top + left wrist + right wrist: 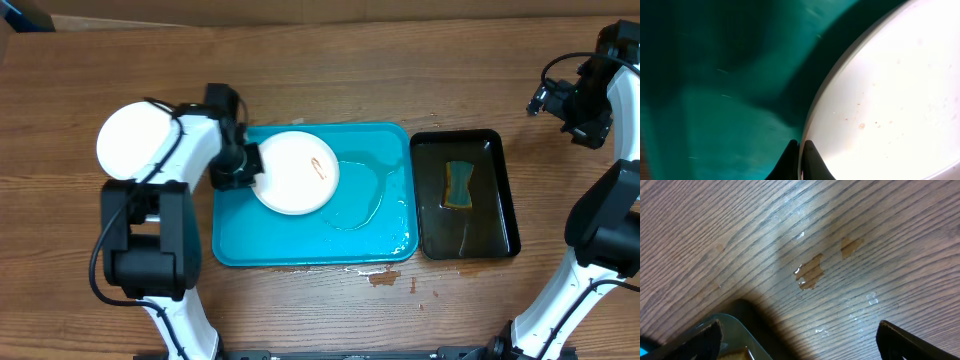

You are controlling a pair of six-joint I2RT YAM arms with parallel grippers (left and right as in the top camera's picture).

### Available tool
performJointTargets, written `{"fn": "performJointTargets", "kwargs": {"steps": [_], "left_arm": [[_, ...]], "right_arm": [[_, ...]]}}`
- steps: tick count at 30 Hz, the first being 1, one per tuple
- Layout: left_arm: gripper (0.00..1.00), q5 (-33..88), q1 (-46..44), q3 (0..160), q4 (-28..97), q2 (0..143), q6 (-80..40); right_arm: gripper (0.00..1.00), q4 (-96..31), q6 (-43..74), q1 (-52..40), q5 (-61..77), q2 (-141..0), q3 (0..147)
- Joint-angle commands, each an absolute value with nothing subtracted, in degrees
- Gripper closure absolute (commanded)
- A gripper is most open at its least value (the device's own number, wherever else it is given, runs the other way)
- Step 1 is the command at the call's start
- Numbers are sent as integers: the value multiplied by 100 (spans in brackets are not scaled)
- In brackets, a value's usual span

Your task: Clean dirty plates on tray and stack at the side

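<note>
A white plate (295, 172) with a small brown-orange smear sits over the left half of the turquoise tray (390, 240). My left gripper (249, 166) is shut on its left rim. In the left wrist view the two fingertips (801, 150) pinch the rim of the speckled plate (890, 100), which casts a dark shadow on the tray (715, 100). A second white plate (135, 140) rests on the table left of the tray. My right gripper (572, 105) hovers at the far right, open and holding nothing (800, 345).
A black tray (500, 200) right of the turquoise one holds water and a sponge (459, 185); its corner (735, 325) shows in the right wrist view. A water film (360, 195) lies in the turquoise tray. Wet spots (385, 278) mark the wood near the front edge.
</note>
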State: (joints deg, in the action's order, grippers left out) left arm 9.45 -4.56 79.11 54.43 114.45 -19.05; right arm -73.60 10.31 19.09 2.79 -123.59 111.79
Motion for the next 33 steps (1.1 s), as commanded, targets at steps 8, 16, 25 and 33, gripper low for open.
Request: {"fn": "performJointTargets", "kwargs": {"steps": [8,16,25,33], "left_arm": [[68,252,-1122,7887,5564,11463,-1758],[83,259,-1107,7887,5631,11463,-1761],[94,233,-1122,7885,5494,11463,-1804],[87,213,-1129,7885,5483,11465,-1802]], "right_arm": [[0,-7349,1050,1914,309,-12219,11249],[0,-7349,1050,1914,307,-12221,11249],[0,-7352,1050,1914,307,-12219,11249],[0,-7242,1100,1914,438,-12219,11249]]}}
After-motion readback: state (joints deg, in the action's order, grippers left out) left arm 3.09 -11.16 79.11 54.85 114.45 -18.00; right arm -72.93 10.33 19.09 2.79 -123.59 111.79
